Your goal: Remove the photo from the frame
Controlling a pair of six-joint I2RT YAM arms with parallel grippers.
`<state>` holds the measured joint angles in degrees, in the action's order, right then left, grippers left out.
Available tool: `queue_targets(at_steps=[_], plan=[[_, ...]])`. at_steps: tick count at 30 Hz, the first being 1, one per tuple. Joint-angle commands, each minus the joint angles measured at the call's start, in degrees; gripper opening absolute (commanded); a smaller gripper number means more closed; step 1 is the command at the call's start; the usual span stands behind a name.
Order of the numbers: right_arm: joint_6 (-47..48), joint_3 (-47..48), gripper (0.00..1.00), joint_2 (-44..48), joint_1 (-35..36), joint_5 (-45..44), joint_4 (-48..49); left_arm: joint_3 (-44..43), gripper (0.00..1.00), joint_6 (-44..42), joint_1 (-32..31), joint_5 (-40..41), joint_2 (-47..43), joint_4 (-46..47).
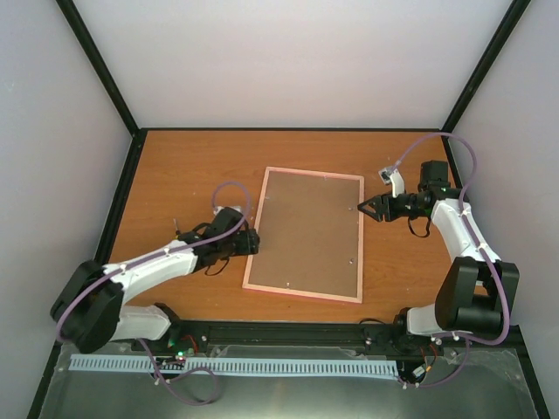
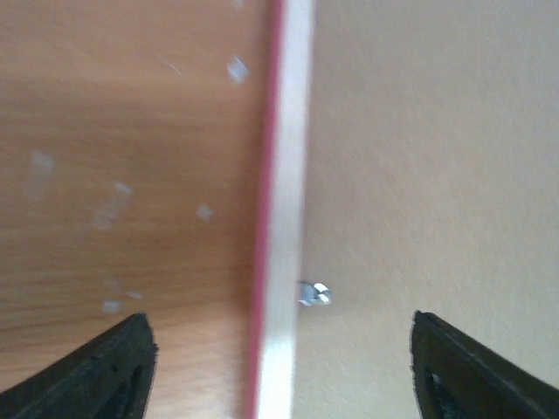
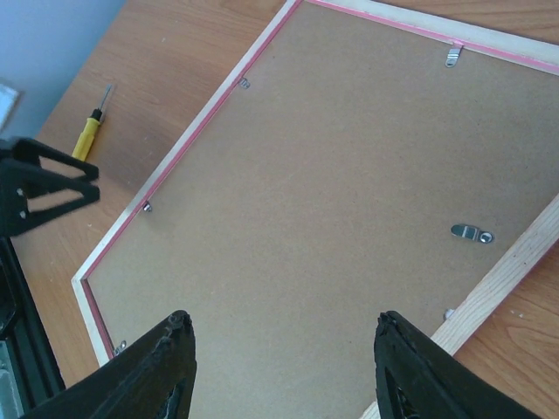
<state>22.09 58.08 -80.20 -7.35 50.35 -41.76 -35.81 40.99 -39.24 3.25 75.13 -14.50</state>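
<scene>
One rectangular pink-edged frame [image 1: 314, 173], matte brown backing [image 1: 307, 231]

Top view: illumination is even and diffuse, from above. The walls [image 1: 288, 61] render bright grey-white without clipping, and the table [image 1: 192, 166] carries only soft, faint shadows beside the arms. Detail is moderate, and straight edges stay straight. Left wrist view: the whole picture is blurred. The frame [image 2: 284, 218] edge is smeared, the clip [image 2: 313, 294] is a soft bright blob, and pale flecks of glare lie on the wood. Right wrist view: focus is sharp on the evenly lit board [image 3: 332, 201], with small glints on the metal tabs [image 3: 472, 232]. The right fingers [image 3: 148, 375] at the bottom edge are dark and slightly soft.
</scene>
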Motion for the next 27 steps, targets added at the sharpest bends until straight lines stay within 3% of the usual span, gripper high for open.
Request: queue_targets(at_steps=[1, 6, 11, 16, 23, 27], plan=[[1.3, 0.6, 0.54, 1.4, 0.0, 1.7, -0.1, -3.4, 0.83, 3.2, 5.3, 11.4, -6.0, -9.9], [1.8, 0.7, 0.54, 2.3, 0.0, 2.0, -0.5, -4.2, 0.83, 4.6, 15.7, 13.4, -6.9, -15.4], [1.6, 1.2, 0.55, 2.9, 0.0, 2.8, -1.1, -6.2, 0.78, -1.3, 27.6, 3.8, -1.5, -17.2], [3.3, 1.8, 0.55, 3.7, 0.0, 5.3, -3.1, -12.9, 0.69, -4.7, 30.1, 9.7, 4.1, -23.6], [5.9, 2.5, 0.55, 2.0, 0.1, 7.2, -4.9, -17.4, 0.46, -14.0, 39.7, 5.2, 12.6, -25.7], [6.5, 3.3, 0.55, 0.3, 0.1, 8.5, -6.7, -18.9, 0.45, -17.3, 41.8, 3.6, 14.1, -25.1]])
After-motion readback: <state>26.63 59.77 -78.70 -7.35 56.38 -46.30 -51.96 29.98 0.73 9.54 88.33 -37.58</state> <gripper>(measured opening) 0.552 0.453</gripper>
